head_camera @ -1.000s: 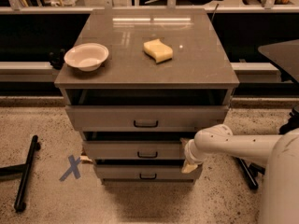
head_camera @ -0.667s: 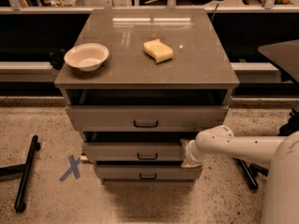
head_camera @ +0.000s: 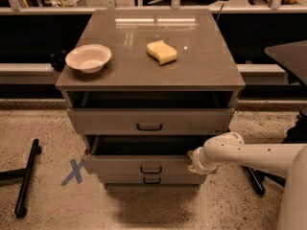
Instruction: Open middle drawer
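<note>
The grey cabinet has three drawers. The middle drawer (head_camera: 120,165), with a small black bar handle (head_camera: 150,169), is pulled out a good way and its dark inside shows above its front panel. My gripper (head_camera: 193,163) is at the right end of that front panel, at the end of my white arm (head_camera: 249,156) that comes in from the right. The top drawer (head_camera: 149,120) is also slightly open. The bottom drawer (head_camera: 151,180) is mostly hidden under the middle one.
On the cabinet top (head_camera: 201,66) sit a white bowl (head_camera: 88,58) at the left and a yellow sponge (head_camera: 161,51) at the centre. A black stand leg (head_camera: 26,176) and a blue X mark (head_camera: 73,171) lie on the floor at left. A dark table edge (head_camera: 288,54) is at right.
The middle drawer has slid further out toward the camera, and my gripper has moved with its right end.
</note>
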`<action>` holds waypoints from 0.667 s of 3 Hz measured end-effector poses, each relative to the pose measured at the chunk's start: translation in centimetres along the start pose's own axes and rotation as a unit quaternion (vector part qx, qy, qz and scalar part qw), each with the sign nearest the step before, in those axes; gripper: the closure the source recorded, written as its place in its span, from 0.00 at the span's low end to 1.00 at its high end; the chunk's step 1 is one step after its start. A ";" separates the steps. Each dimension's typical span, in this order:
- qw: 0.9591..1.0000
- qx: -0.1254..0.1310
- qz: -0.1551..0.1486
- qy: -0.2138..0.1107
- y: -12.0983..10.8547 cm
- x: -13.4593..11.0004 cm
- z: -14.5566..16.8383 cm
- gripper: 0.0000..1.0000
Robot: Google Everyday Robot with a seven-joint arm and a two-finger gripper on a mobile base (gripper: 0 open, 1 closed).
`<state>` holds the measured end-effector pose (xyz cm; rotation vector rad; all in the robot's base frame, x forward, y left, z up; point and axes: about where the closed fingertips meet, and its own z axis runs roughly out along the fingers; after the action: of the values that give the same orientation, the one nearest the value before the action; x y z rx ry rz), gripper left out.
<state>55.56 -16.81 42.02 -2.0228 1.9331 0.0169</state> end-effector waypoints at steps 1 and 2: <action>1.000 0.000 0.000 0.000 -0.2 -0.2 -0.6 0.97; 1.000 0.000 0.000 0.000 -0.2 -0.2 -0.8 0.74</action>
<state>55.57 -16.78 42.88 -2.0228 1.9330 0.0170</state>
